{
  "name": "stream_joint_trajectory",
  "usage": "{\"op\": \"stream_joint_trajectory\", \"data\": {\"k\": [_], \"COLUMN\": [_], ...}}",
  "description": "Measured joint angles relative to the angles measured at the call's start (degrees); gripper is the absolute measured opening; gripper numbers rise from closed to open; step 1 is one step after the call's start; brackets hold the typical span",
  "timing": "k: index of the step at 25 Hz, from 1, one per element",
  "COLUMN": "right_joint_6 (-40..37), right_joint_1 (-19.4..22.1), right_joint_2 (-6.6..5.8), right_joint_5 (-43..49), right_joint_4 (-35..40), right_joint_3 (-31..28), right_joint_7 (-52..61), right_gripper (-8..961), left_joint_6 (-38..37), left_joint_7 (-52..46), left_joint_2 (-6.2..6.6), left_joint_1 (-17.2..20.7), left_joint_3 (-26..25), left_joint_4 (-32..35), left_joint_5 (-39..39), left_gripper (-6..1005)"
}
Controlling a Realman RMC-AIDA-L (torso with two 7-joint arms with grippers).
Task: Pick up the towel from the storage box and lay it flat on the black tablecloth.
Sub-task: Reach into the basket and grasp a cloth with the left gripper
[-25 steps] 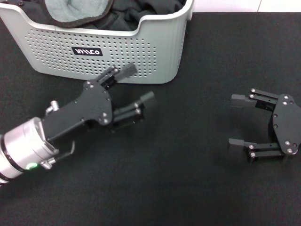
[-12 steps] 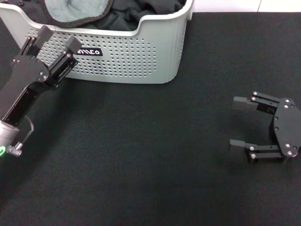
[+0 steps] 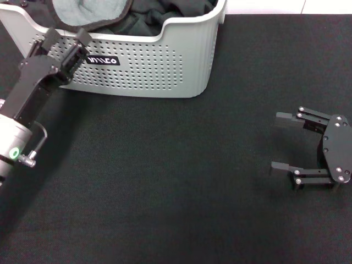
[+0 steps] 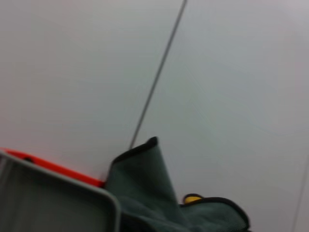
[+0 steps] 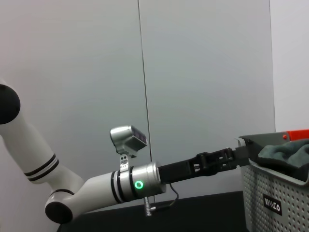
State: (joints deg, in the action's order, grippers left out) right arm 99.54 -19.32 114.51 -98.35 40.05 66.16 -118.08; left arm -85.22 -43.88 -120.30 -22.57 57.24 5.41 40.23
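**Op A:** At the near left corner of the storage box (image 3: 165, 71), I have the left gripper (image 3: 67, 37) raised to rim height, fingers spread, nothing between them. Right gripper (image 3: 283, 142) hovers well apart above the black tablecloth (image 3: 165, 181), fingers wide, idle, holding nothing.

**Op B:** Towel?

**Op A:** The towel (image 3: 88, 12) lies in the box, grey-teal face up, black border draped toward the front wall. My left wrist view shows one corner standing up (image 4: 145, 169), a flash of yellow beside it.

**Op B:** Risks?

**Op A:** Black garments (image 3: 159, 14) lie against the towel. If I reach too deep or too far right, I judge the fingers could snag one. Coming in low could catch the rim and shove the box. A thin pinch on the border may slip on the lift.
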Motion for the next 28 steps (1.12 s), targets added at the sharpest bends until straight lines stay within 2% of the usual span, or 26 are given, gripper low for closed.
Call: {"op": "stream_joint_trajectory", "data": {"k": [11, 20, 28], "right_joint_6": [-0.08, -0.26, -0.79], "right_joint_1": [-0.08, -0.10, -0.44], "right_joint_2": [0.00, 0.00, 0.00], "right_joint_5": [0.02, 0.05, 0.09], "right_joint_4": [-0.08, -0.08, -0.06], "right_joint_3": [0.02, 0.01, 0.02], "right_joint_7": [-0.69, -0.82, -0.83], "right_gripper": [871, 865, 860], "left_joint_6": [3.32, -0.30, -0.27], "left_joint_7": [-1.05, -3.15, -3.21], "left_joint_2": [0.00, -0.03, 0.05], "left_joint_1": [-1.24, -0.80, -0.77], "left_joint_3": [-0.10, 0.31, 0.32], "left_joint_4": [0.12, 0.26, -0.03], "left_joint_5": [-2.37, -1.83, -1.96], "left_gripper": [888, 887, 887]}}
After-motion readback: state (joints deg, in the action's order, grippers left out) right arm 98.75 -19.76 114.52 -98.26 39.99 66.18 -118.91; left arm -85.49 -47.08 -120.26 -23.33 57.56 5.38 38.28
